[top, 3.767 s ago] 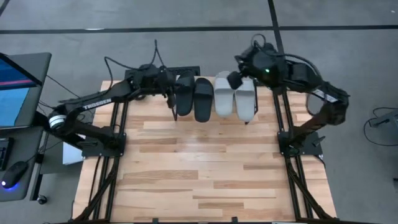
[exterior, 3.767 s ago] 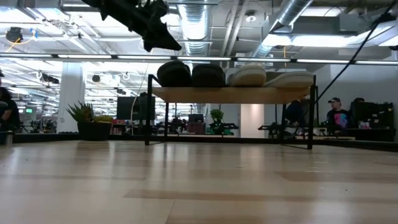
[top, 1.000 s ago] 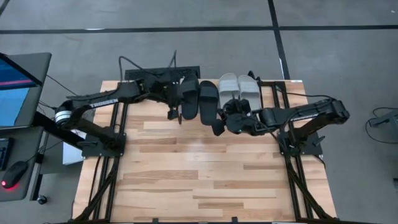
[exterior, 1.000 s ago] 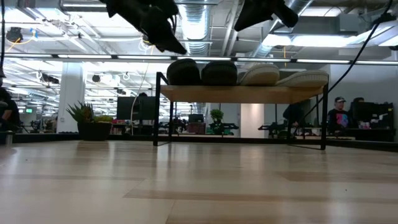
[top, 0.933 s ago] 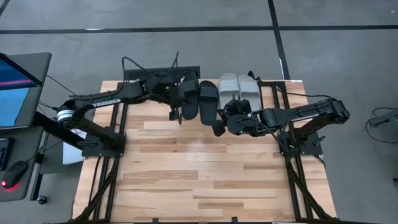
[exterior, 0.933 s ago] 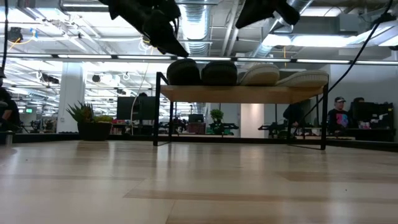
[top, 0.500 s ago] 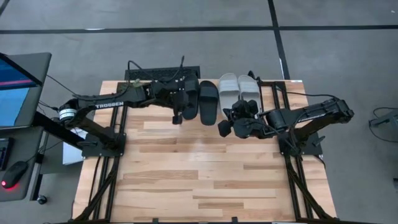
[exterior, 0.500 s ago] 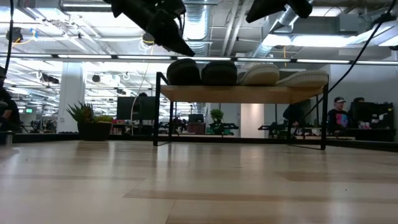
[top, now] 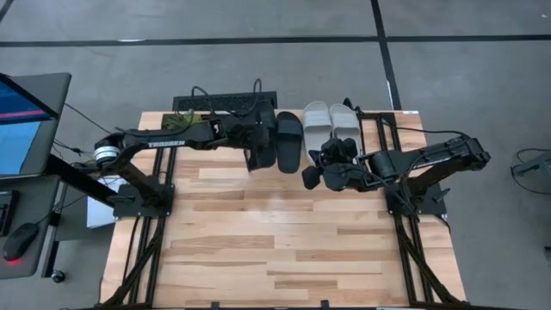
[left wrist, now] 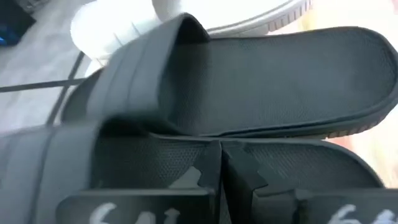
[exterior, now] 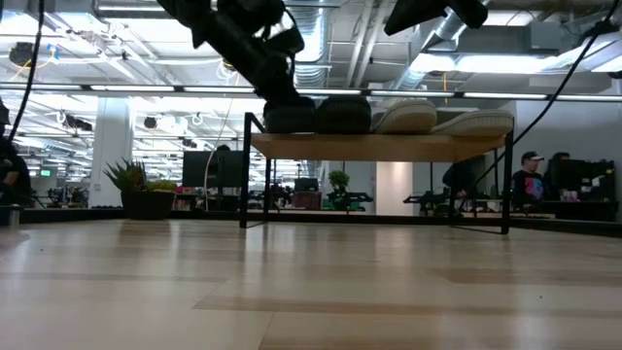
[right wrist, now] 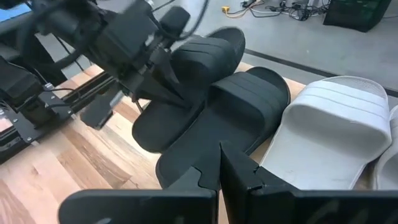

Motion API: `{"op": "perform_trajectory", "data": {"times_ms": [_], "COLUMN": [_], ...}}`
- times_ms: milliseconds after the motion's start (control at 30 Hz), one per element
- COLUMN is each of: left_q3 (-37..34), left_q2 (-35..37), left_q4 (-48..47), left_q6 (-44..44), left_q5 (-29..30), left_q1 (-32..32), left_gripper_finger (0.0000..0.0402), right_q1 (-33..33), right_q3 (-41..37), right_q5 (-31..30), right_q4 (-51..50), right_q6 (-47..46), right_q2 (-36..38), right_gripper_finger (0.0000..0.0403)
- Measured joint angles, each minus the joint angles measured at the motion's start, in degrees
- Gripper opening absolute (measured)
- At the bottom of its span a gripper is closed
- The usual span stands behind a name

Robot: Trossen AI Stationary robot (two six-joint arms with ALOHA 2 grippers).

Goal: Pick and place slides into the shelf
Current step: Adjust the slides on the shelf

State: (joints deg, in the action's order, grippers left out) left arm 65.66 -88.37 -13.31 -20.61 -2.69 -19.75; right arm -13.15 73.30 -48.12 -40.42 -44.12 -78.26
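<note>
Four slides stand side by side on the shelf (exterior: 379,146) at the table's far edge: two black (top: 288,142) (right wrist: 186,118) on the left and two light grey (top: 316,120) (top: 344,125) on the right. My left gripper (top: 253,162) is shut and reaches down onto the leftmost black slide (left wrist: 186,168), hiding most of it in the high view. My right gripper (top: 306,179) is shut and empty. It hovers above the table just in front of the shelf, near the second black slide's heel. My left gripper rests its shut fingertips (right wrist: 166,93) on the leftmost black slide's footbed (left wrist: 261,165), between strap and heel. The fingers come slanting down from the table's left. The slide lies flat on the shelf's plank.
The left arm (top: 164,138) stretches across the table's far left. The right arm (top: 422,159) lies along the far right. The wooden tabletop (top: 275,250) spreads out toward the near edge. A monitor (top: 21,120) stands beyond the left edge. People sit in the room behind.
My left gripper has gone toward the table's right edge and down, from beside the shelf's left end onto the leftmost black slide. My right gripper has come down and in toward the table's middle. The slides have shifted a little to the right with the shelf.
</note>
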Motion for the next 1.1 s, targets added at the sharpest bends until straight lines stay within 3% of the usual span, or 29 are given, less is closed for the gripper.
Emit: {"op": "perform_trajectory", "data": {"times_ms": [267,700,933,1000,1100], "left_q3": [0.2,-0.1,-0.1,0.0,0.0], "left_q2": [-2.4,5.6,10.0,10.0,8.8], "left_q4": [-0.4,-0.7,4.1,4.4,3.9], "left_q6": [0.0,-1.3,-6.5,-7.2,-5.0], "left_q5": [0.7,6.0,15.0,14.2,7.6], "left_q1": [0.1,-0.2,-1.4,-3.1,-6.2], "left_gripper_finger": [0.0000,0.0000,0.0000,0.0000,0.0000], "right_q1": [0.0,0.0,0.2,0.2,0.2], "right_q3": [0.0,0.0,0.0,0.0,0.0], "right_q5": [0.1,-0.7,-1.4,-1.5,-1.5], "right_q4": [-0.1,-0.5,-0.7,-0.7,-0.7], "right_q6": [0.0,1.0,1.1,1.1,1.0], "right_q2": [0.0,0.0,0.0,0.0,0.0], "right_gripper_finger": [0.0000,0.0000,0.0000,0.0000,0.0000]}}
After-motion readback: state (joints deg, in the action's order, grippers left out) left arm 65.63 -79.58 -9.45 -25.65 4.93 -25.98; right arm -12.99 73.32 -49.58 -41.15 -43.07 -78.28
